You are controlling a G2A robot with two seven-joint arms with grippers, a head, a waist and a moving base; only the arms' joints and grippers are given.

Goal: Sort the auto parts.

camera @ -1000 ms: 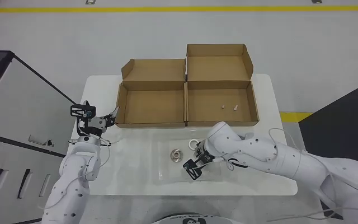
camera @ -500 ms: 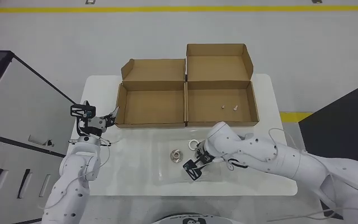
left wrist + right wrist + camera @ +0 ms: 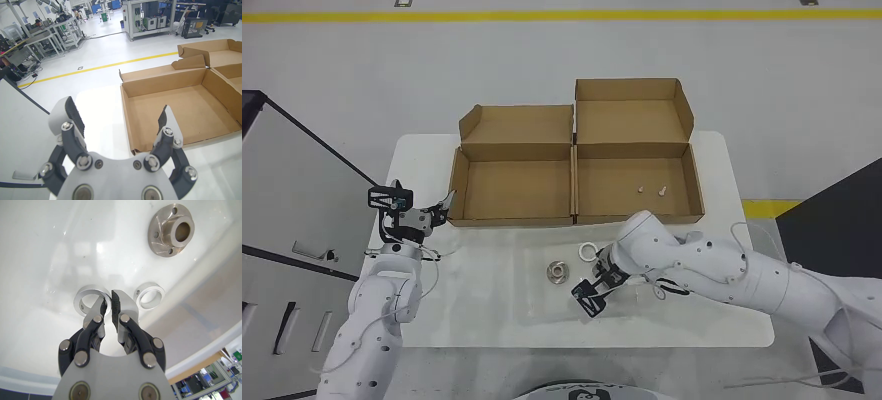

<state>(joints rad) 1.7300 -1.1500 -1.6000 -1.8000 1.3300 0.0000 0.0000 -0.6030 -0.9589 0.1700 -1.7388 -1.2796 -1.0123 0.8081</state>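
Note:
My right gripper (image 3: 108, 298) is shut on the wall of a silver ring collar (image 3: 88, 292), one finger inside the ring and one outside. A second silver ring collar (image 3: 149, 298) lies just beside it, and a steel flange bushing (image 3: 171, 236) stands farther off. From above, the right gripper (image 3: 588, 298) sits over the table's front middle, with the flange (image 3: 558, 271) to its left and a ring (image 3: 587, 251) behind it. My left gripper (image 3: 117, 106) hangs open and empty at the table's left side (image 3: 420, 212), next to the left cardboard box (image 3: 179, 111).
Two open cardboard boxes stand side by side at the back: the left box (image 3: 512, 190) is bare, the right box (image 3: 602, 195) holds two small screws (image 3: 652, 189). The parts lie in a shallow clear tray (image 3: 542, 312). A white table edge (image 3: 582, 346) runs along the front.
The right arm has shifted slightly to the right, its gripper staying over the tray. The left arm has not moved.

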